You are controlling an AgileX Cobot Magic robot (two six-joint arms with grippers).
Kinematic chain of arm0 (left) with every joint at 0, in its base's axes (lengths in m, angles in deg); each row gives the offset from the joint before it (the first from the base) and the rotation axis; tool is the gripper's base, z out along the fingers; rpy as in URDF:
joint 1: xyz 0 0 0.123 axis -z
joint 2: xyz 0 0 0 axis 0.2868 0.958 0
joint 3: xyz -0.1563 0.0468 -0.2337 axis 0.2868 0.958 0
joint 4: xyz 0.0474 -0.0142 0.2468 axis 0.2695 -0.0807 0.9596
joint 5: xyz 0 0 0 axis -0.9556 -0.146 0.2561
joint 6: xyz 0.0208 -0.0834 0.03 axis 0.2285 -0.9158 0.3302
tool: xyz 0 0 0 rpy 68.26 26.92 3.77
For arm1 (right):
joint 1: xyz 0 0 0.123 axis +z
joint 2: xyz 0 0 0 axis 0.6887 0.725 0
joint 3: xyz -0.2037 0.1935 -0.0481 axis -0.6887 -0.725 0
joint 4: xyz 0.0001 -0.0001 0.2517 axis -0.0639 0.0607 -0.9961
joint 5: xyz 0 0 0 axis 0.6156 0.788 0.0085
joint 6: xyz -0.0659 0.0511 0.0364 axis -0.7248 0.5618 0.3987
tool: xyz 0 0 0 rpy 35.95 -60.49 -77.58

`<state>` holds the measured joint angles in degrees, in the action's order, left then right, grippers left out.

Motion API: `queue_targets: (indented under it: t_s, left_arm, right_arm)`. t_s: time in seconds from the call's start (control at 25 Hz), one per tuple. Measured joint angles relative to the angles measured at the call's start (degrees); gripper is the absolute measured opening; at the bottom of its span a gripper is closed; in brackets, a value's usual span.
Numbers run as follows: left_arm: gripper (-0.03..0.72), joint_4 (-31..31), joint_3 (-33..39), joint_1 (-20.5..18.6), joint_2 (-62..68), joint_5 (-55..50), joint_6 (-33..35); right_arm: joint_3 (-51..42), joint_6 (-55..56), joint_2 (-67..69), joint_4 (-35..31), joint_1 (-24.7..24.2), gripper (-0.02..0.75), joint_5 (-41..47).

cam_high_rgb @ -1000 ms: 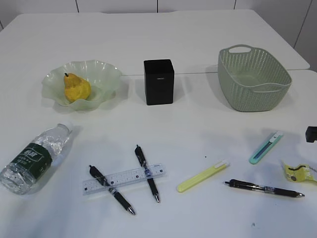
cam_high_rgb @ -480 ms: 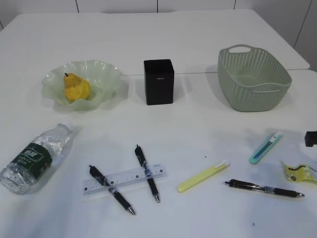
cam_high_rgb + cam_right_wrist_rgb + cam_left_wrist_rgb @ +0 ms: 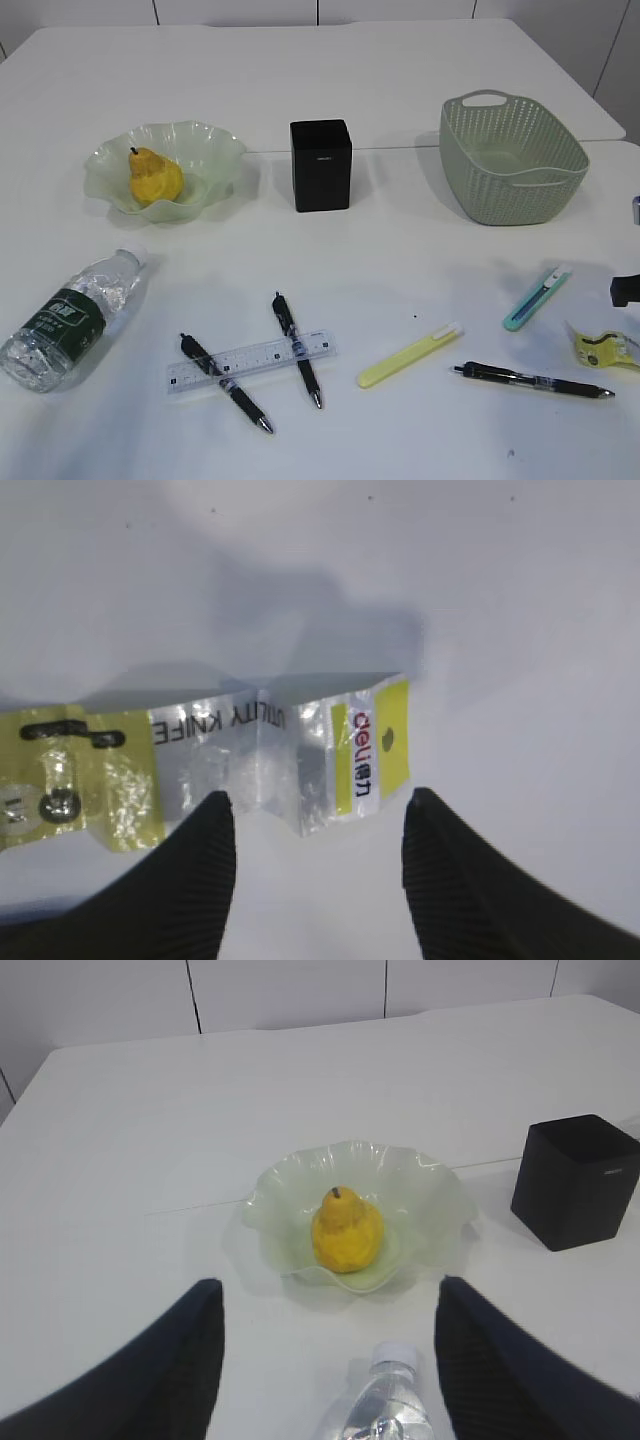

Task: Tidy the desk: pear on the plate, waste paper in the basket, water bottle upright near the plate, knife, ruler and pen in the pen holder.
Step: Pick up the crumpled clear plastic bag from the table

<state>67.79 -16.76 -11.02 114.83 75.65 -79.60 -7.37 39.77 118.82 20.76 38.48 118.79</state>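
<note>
The right claw (image 3: 318, 825) hangs wide and empty, the waste paper (image 3: 220, 765) flat on the tabletop (image 3: 500, 600) just beneath it. Best to lower straight, straddle the wrapper's crinkled middle, and pinch firmly before carrying it to the basket (image 3: 512, 160).
</note>
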Motion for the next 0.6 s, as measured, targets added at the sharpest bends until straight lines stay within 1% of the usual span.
queue_targets:
  t_s: [0.16, 0.6]
  left_arm:
    - [0.466, 0.23, 0.00, 0.00, 0.00, 0.00, 0.00]
    - [0.466, 4.35, 0.00, 0.00, 0.00, 0.24, 0.00]
  right_arm:
    - [0.00, 1.02, 0.66, 1.29, 0.00, 0.428, -0.14]
    - [0.22, 1.34, 2.15, 1.84, 0.00, 0.428, -1.53]
